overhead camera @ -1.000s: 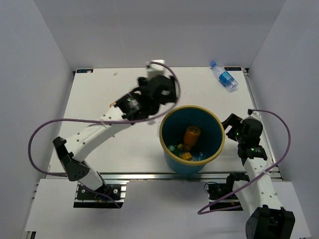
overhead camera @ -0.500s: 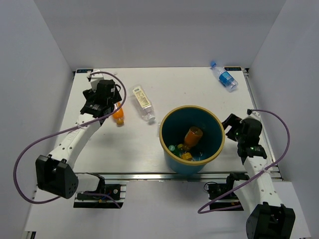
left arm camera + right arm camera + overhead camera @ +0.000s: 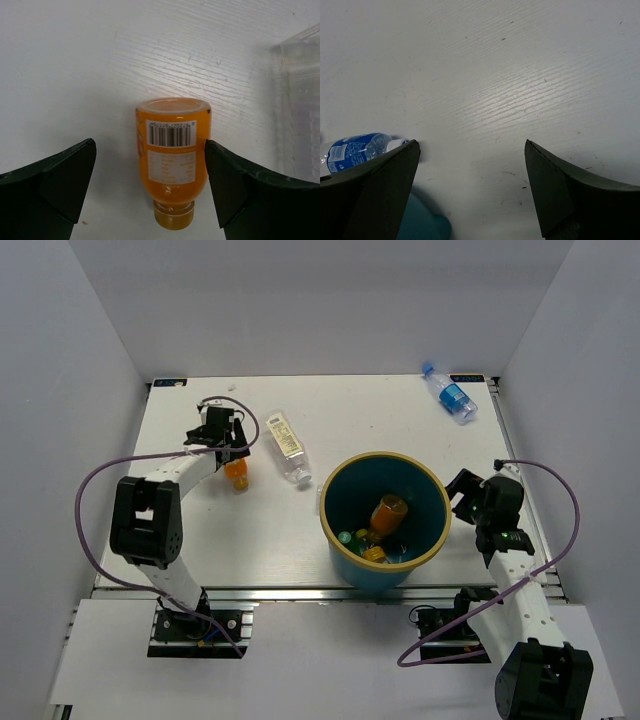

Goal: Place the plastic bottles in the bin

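Tabletop [image 3: 300, 530] carried three loose bottles. The rest sat in the bin.

Bin [image 3: 384, 455] stood upright at near centre-right. The binned orange bottle [image 3: 386, 512] lay inside it. Green and yellow bits showed beside that bottle, too small to tell apart.

Right gripper [image 3: 470, 495] hovered just right of the bin with its jaws wide open and nothing between them. Its wrist view showed bare tabletop and part of the bin.

Left gripper [image 3: 224, 445] was at far left, low over the tabletop, jaws fully open and holding nothing.

Square clear bottle [image 3: 284, 443] lay on its side between the left gripper and the bin, touching neither.

Blue-labelled bottle [image 3: 451, 396] lay at the far right corner, well apart from the bin.

Loose orange bottle [image 3: 172, 160] lay on its side between the open jaws, cap towards the wrist camera, with a gap on the left side only.

Judged step: left arm lining up a grasp on the loose orange bottle, task about half done.

The next move likely called for lowering until the jaws bracketed the body and then closing squarely across it. After that, a lift and a carry right over the rim. The round body could roll if one jaw touched first.
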Available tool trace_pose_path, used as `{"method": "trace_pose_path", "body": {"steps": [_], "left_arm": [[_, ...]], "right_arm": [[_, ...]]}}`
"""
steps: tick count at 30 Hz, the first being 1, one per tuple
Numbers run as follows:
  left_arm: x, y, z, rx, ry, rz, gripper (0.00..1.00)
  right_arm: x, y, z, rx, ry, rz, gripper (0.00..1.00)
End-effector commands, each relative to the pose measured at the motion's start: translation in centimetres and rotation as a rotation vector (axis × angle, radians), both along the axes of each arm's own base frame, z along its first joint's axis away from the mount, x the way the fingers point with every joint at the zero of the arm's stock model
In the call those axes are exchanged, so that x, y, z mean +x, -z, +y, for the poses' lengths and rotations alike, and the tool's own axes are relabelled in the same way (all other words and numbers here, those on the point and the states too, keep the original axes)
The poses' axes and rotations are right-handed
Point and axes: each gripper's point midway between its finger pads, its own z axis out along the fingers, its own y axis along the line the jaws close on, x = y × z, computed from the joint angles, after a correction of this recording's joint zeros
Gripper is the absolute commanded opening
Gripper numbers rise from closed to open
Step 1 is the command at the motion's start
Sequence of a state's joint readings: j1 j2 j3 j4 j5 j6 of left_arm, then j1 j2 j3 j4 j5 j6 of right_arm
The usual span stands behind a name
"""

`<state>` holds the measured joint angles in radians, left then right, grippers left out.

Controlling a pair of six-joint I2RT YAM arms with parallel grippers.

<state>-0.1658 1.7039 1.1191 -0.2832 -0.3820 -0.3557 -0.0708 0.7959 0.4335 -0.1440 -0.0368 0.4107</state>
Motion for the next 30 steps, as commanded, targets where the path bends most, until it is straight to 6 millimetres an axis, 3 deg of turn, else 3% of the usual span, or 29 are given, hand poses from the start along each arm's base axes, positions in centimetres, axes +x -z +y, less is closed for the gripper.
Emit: {"method": "trace_pose_path", "body": {"steps": [1, 3, 8, 10, 11, 13, 16, 17, 18, 20, 22, 24, 26, 27, 29, 30], "left_arm": [[2.7, -1.4, -1.2, -0.026, 0.058, -0.077, 0.98], [2.6, 0.9, -0.9, -0.009, 0.037, -0.014, 0.98], [2.3, 4.1, -0.9, -0.017, 0.016, 0.064, 0.98], [1.9, 4.6, -1.5, -0.042, 0.027, 0.091, 0.93], [2.0, 4.2, -1.6, -0.053, 0.030, 0.086, 0.84], [1.8, 3.1, -2.1, -0.081, 0.039, 0.072, 0.76], [1.8, -1.6, -3.2, -0.147, 0.071, -0.024, 0.64], [1.7, -5.0, -3.6, -0.179, 0.087, -0.096, 0.58], [1.5, -6.9, -4.2, -0.215, 0.104, -0.138, 0.48], [0.9, -11.3, -5.8, -0.294, 0.165, -0.236, 0.45], [-0.7, -17.7, -7.2, -0.344, 0.187, -0.363, 0.42], [-2.9, -22.3, -8.7, -0.375, 0.233, -0.435, 0.42], [-5.3, -26.2, -13.2, -0.429, 0.360, -0.498, 0.42], [-7.7, -28.3, -16.8, -0.469, 0.478, -0.533, 0.42], [-10.3, -30.6, -20.4, -0.524, 0.600, -0.566, 0.43], [-13.0, -31.8, -23.9, -0.584, 0.731, -0.578, 0.43]], "right_arm": [[1.1, -1.7, -0.2, -0.008, -0.001, -0.066, 0.90], [1.1, -1.8, -0.2, -0.010, 0.002, -0.066, 0.89], [1.1, -1.9, -0.4, -0.016, 0.009, -0.070, 0.90], [1.1, -1.9, -0.4, -0.017, 0.011, -0.069, 0.89], [1.1, -1.8, -0.5, -0.018, 0.013, -0.067, 0.90], [1.1, -1.8, -0.5, -0.018, 0.015, -0.067, 0.89], [1.1, -1.6, -0.5, -0.017, 0.017, -0.062, 0.89], [1.0, -1.6, -0.6, -0.018, 0.021, -0.059, 0.89], [1.0, -1.5, -0.7, -0.021, 0.030, -0.053, 0.89], [0.9, -1.5, -0.7, -0.016, 0.032, -0.046, 0.89], [0.8, -1.3, -1.3, -0.031, 0.061, -0.039, 0.89], [0.8, -1.5, -1.1, -0.027, 0.055, -0.049, 0.89], [0.7, -1.5, -1.1, -0.028, 0.052, -0.052, 0.89], [0.7, -1.5, -1.1, -0.028, 0.052, -0.050, 0.89], [0.7, -1.5, -1.1, -0.029, 0.054, -0.053, 0.89], [0.6, -1.5, -1.1, -0.029, 0.054, -0.053, 0.89]]}}
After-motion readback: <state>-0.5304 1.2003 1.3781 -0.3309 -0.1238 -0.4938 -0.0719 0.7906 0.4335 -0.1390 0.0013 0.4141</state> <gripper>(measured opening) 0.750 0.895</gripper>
